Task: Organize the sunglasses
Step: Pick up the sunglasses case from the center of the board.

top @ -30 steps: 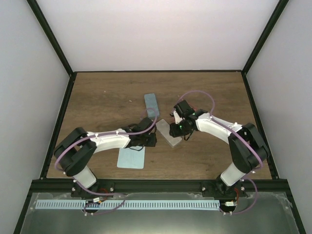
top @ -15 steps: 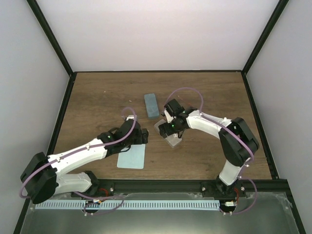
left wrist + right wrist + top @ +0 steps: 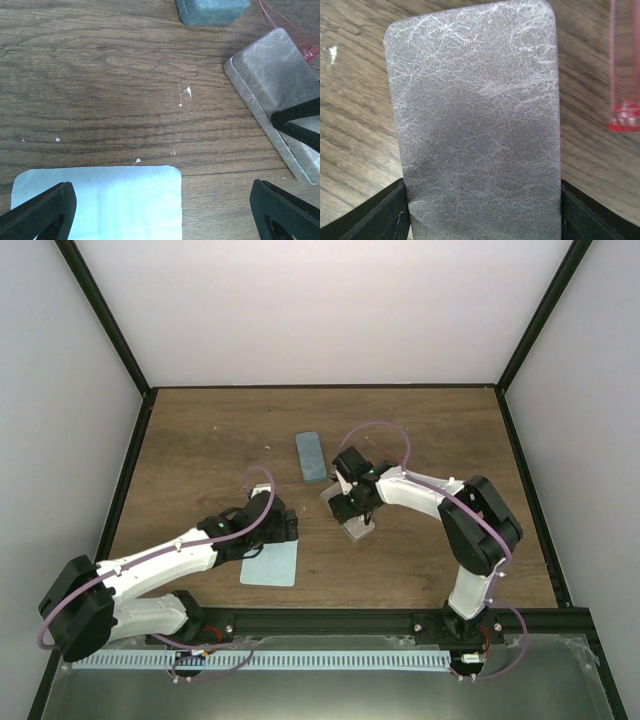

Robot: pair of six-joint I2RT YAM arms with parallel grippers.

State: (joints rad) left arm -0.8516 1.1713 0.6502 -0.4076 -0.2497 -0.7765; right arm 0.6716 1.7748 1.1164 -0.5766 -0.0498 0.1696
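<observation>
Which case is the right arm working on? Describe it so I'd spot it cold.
On the wooden table, look just right of centre, under the right claw. There lies the grey case, oblong with a crackled silvery surface; the blue-grey case beyond it is darker, and the pale cloth is flat.

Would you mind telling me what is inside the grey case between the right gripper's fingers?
The grey case is closed, so its inside is hidden; only its crackled outside shows. A pink sunglasses arm lies on the table beside it, outside.
</observation>
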